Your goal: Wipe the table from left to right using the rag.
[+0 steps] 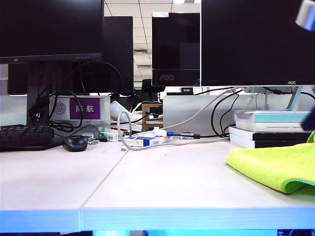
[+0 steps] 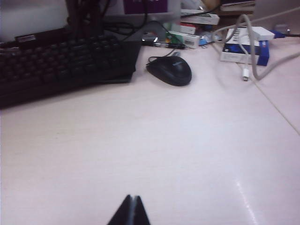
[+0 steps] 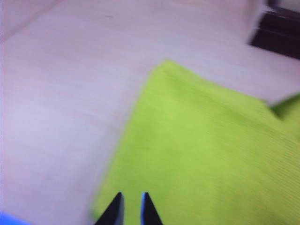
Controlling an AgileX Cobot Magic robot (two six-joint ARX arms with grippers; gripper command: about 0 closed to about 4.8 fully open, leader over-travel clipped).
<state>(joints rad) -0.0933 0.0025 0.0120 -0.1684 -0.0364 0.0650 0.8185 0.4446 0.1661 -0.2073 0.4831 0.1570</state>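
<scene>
Right tool (image 3: 131, 208) part-spread, empty above rag (image 3: 211, 154), we judge poised to grab; left tool (image 2: 131, 211) pressed together over bare counter (image 2: 154, 154).

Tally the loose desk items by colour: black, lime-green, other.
Black: 2, keyboard and mouse
Lime-green: 1, rag
Other: 1, white-and-blue box
Total: 4

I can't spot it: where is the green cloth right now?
The rag lies flat at the table's right end in the exterior view, before stacked books; the right gripper hovers over it.
</scene>
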